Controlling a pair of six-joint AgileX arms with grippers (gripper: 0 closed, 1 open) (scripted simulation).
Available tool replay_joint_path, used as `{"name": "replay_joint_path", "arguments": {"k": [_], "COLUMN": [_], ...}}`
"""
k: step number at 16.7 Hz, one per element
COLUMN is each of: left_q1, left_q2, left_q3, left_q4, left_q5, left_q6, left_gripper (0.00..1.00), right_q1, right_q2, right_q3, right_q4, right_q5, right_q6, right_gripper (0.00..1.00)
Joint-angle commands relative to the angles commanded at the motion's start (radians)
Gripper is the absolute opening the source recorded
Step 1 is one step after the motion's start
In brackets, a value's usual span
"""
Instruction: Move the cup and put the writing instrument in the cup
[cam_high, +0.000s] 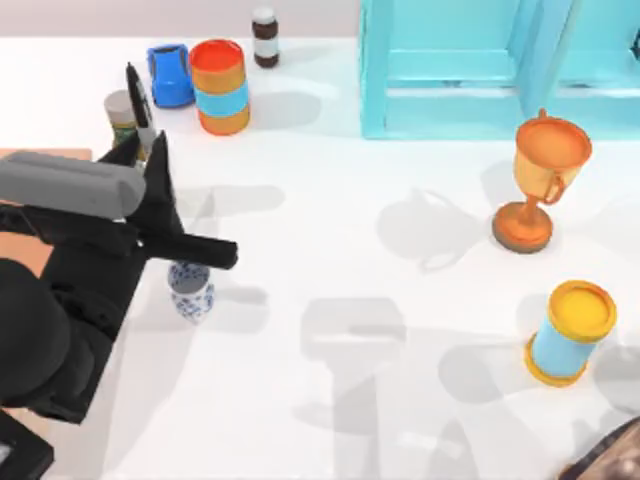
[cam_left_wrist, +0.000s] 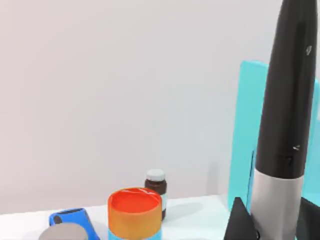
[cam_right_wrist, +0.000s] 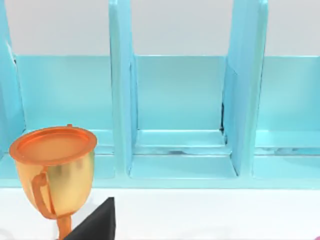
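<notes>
The left hand (cam_high: 150, 165) grips the marker pen (cam_left_wrist: 285, 125) upright above the surface (cam_high: 330, 300). The cup (cam_high: 190, 290) stands just beside it. Whether the right hand's fingers are apart cannot be told.

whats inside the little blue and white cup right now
The cup stands on the table under the left gripper, which holds the marker upright. The arm covers the cup's mouth, so its inside cannot be seen.

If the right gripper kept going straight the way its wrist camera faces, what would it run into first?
Probably the turquoise shelf rack, as the orange trophy goblet stands close ahead but off to the left of the right gripper's fingertip. Past it is the turquoise shelf rack. Depth is hard to judge.
</notes>
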Motion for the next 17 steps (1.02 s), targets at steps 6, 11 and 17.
{"name": "replay_joint_path", "arguments": {"k": [6, 11, 17], "left_q1": [0.011, 0.011, 0.011], "left_q2": [0.025, 0.025, 0.025], "left_q3": [0.005, 0.005, 0.005], "left_q4": [0.022, 0.022, 0.022], "left_q5": [0.010, 0.010, 0.010], "left_q6": [-0.002, -0.002, -0.002], "left_gripper": [0.00, 0.38, 0.83], "right_q1": [0.000, 0.000, 0.000], "right_q2": [0.000, 0.000, 0.000], "right_q3": [0.000, 0.000, 0.000], "right_q4": [0.000, 0.000, 0.000], "right_q5": [0.000, 0.000, 0.000], "right_q6": [0.000, 0.000, 0.000], "right_gripper": [1.00, 1.00, 1.00]}}
